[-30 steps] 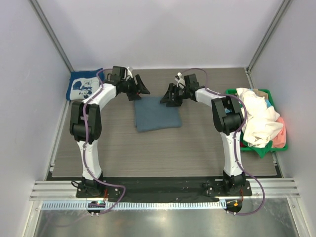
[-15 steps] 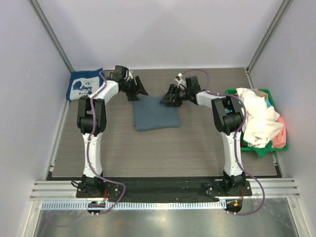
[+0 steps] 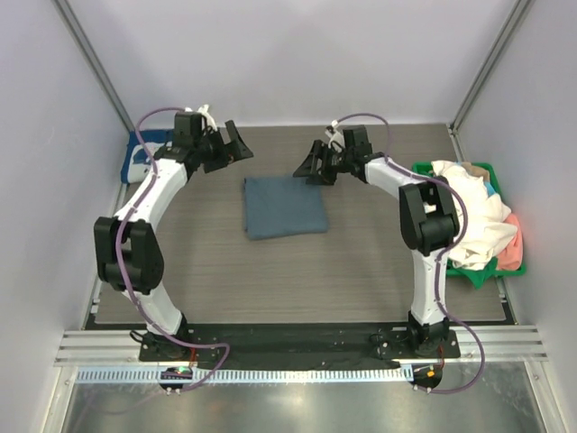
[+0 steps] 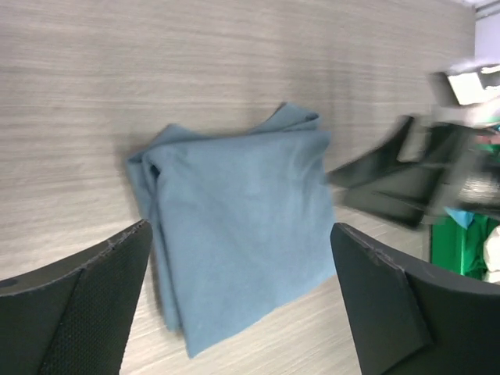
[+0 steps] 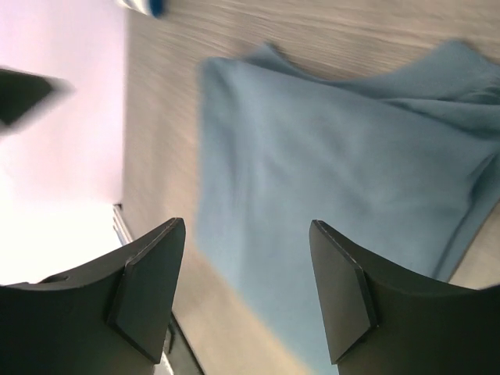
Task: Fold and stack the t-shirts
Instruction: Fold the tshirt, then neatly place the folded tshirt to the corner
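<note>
On table [image 3: 361, 262], folded slate-blue t-shirt [image 3: 285, 207] lies flat; left pincer [image 3: 233, 144] spread wide, empty; right pincer [image 3: 309, 165] same.

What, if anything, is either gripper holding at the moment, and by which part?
Nothing: the left gripper and right gripper are both open and empty.

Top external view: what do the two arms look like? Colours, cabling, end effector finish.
Left arm and right arm match: white link shells, black joint housings, black bases. A purple cable loops along each. The left end effector and right end effector are matte black; finger pads show a fine dotted texture.
</note>
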Robot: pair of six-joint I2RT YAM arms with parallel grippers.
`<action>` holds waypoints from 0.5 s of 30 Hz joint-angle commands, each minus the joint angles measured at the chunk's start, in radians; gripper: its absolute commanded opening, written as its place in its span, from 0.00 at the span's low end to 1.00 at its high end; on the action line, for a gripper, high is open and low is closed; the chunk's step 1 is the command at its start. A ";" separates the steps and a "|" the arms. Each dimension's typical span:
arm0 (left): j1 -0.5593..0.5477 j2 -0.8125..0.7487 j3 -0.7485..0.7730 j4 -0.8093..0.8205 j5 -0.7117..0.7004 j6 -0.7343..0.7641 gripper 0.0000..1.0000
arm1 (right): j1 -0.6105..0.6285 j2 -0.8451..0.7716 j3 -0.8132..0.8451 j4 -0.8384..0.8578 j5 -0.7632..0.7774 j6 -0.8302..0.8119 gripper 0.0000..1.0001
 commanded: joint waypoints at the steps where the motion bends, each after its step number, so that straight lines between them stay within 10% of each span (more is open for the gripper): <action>1: 0.021 -0.014 -0.162 0.177 0.016 -0.009 0.98 | 0.006 -0.241 -0.034 -0.001 0.064 0.018 0.71; 15: 0.021 0.193 -0.247 0.369 0.059 -0.090 0.98 | 0.008 -0.781 -0.513 -0.076 0.075 -0.045 0.74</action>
